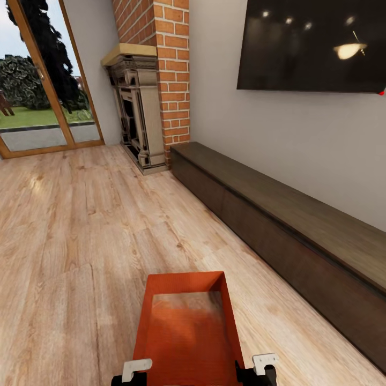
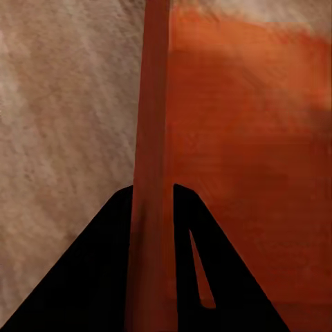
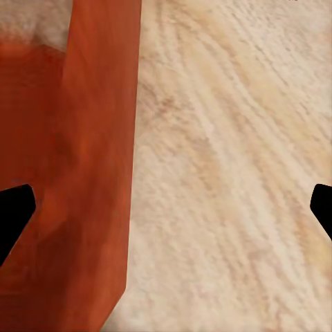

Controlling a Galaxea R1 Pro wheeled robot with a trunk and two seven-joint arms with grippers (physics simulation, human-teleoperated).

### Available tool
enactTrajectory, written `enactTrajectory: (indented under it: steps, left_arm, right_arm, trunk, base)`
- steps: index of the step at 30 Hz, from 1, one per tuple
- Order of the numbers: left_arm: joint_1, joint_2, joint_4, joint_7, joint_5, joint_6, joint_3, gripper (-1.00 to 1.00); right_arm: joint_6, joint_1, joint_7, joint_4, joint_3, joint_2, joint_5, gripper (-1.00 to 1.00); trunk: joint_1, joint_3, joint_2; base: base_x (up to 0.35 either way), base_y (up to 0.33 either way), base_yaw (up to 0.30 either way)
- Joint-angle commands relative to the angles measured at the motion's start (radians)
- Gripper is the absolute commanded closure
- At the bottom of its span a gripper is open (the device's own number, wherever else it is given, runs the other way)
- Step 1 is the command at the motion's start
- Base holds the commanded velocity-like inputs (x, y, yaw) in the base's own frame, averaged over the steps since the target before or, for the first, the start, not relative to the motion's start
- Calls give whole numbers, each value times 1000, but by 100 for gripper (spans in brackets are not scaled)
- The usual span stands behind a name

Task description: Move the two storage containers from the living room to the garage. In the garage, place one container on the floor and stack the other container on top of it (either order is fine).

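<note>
One storage container [image 1: 185,327], orange-red and open-topped, sits between the two pincers, carried low over the living room's wood plank floor [image 1: 80,241]. Its long axis runs straight ahead, away from the pincers, open face up, far end towards the brick fireplace [image 1: 161,80].

Left pincer [image 2: 153,207]: clenched on the container's side wall, one finger on each face of the thin panel. Right pincer [image 3: 166,207]: released, fingers spread wide; the opposite wall lies between them, near one finger, with bare floor beyond it.

Risk, as judged: only one side is gripped. Under motion the box may pivot about the left pincer, sag or slip free. The long dark cabinet [image 1: 300,236], close alongside on the right, may catch the far corner on a turn.
</note>
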Motion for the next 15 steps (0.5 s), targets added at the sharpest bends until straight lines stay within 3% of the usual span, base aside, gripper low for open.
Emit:
enactTrajectory:
  steps: [1, 15]
  left_arm:
    - [-1, 0, 1, 8, 12, -4, -2, 100]
    - [-1, 0, 1, 8, 12, -4, -2, 100]
  right_arm:
    - [-2, 0, -9, 1, 8, 0, 3, -100]
    - [-1, 0, -9, 1, 8, 1, 3, -100]
  trunk:
    - [0, -1, 0]
    - [0, -1, 0]
  base:
    - [0, 0, 0]
    - [0, 0, 0]
